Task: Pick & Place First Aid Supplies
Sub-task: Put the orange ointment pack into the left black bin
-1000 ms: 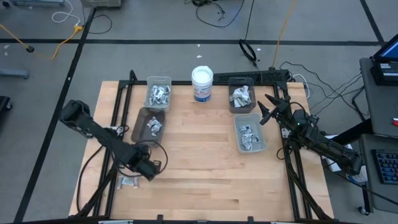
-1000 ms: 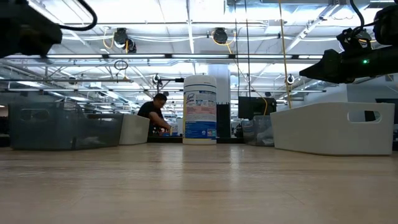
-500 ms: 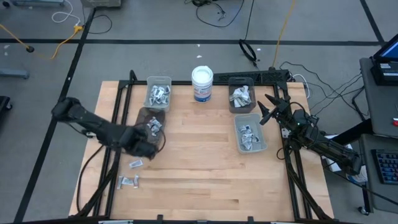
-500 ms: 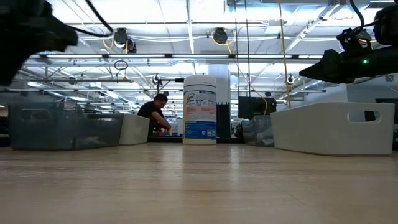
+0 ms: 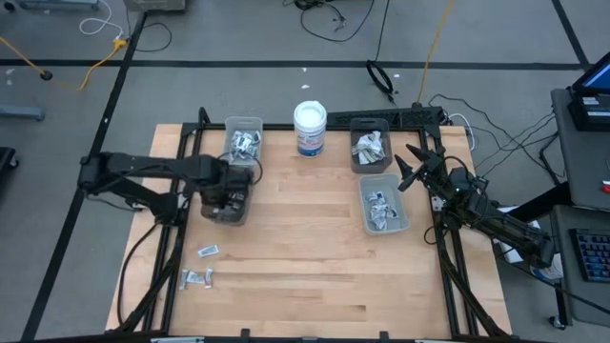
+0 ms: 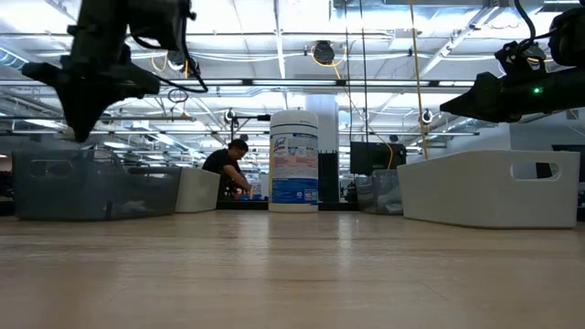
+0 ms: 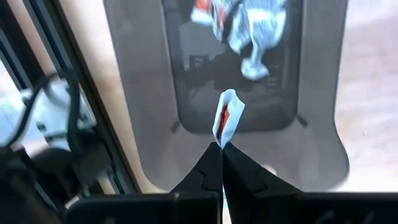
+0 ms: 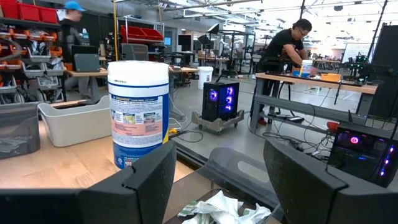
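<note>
left claw (image 7: 221,149) hangs over the dark grey bin (image 5: 230,195) on the left side of the table (image 5: 305,257), fingers pressed together on a small white strip with a red mark (image 7: 227,120). two more packets (image 5: 197,266) lie on the wood nearer the front-left. right claw (image 5: 412,168) waits spread wide beside the right-hand bins (image 5: 384,204).

Two dark jointed arms, black cabling, tapered black fingers (image 7: 208,168)
</note>
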